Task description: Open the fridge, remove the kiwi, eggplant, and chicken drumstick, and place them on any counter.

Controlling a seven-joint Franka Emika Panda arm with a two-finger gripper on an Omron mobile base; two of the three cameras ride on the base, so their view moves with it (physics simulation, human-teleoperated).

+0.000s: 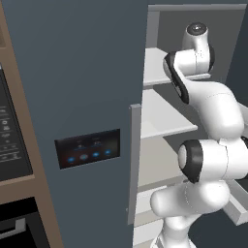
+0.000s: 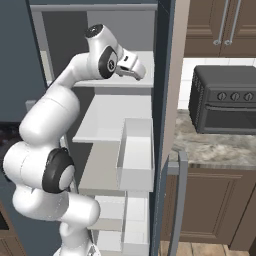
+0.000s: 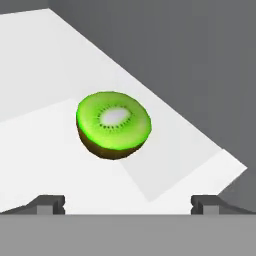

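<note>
In the hand view the gripper stands spread wide and empty, its two dark fingertips rising at the bottom left and bottom right of the frame. Centred between and just above them lies the kiwi, a halved fruit with its bright green cut face tilted up and its brown skin resting on a white shelf of the fridge.

The kiwi looks light and small, probably soft-fleshed and a little slick on the cut face, so the brown flanks, low on the rounded skin, seem the better hold, with a gentle squeeze. It may roll on its curved underside if nudged.

The shelf's grey side wall runs across the upper right of the frame. In the right base view the shelf's front edge is open, giving a free way out.
</note>
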